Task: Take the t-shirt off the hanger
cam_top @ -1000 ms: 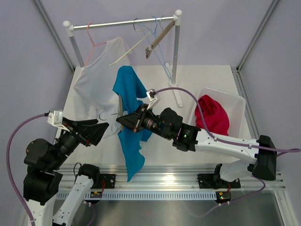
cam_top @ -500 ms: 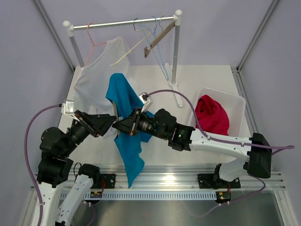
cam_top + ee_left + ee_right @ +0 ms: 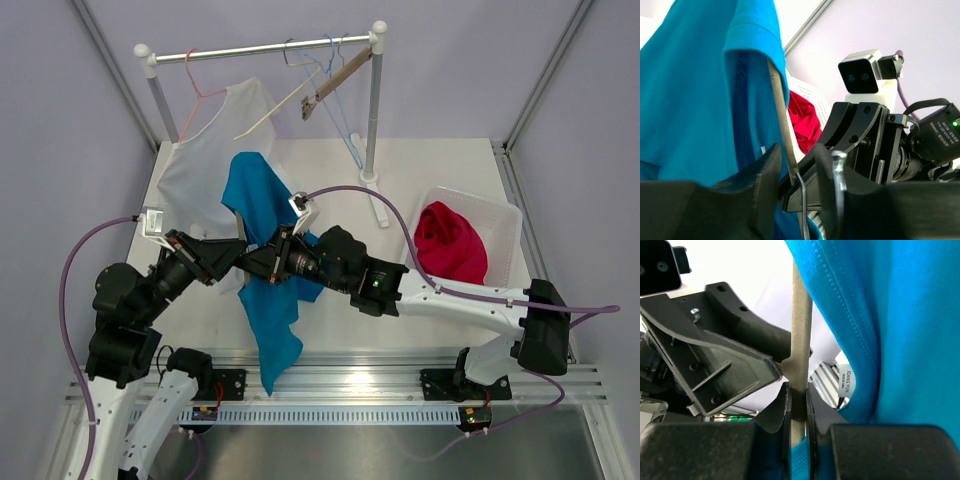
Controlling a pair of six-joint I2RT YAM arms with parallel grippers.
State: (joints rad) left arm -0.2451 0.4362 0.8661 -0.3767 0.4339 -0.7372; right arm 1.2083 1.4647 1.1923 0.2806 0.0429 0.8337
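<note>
Above the desk [image 3: 440, 170], a blue t-shirt [image 3: 272, 305] is hanging on its tan hanger [image 3: 801, 325] between two robot pincers
The t-shirt is draping down over the desk's near-left part; the right pincer [image 3: 797, 395] is clamping tight on the hanger's bar, while the left pincer [image 3: 797, 152] is standing parted around its wire hook

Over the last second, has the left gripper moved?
Yes. The left gripper has moved right and farther up the table, closing on the blue t-shirt, judged against the rack's left post.
</note>
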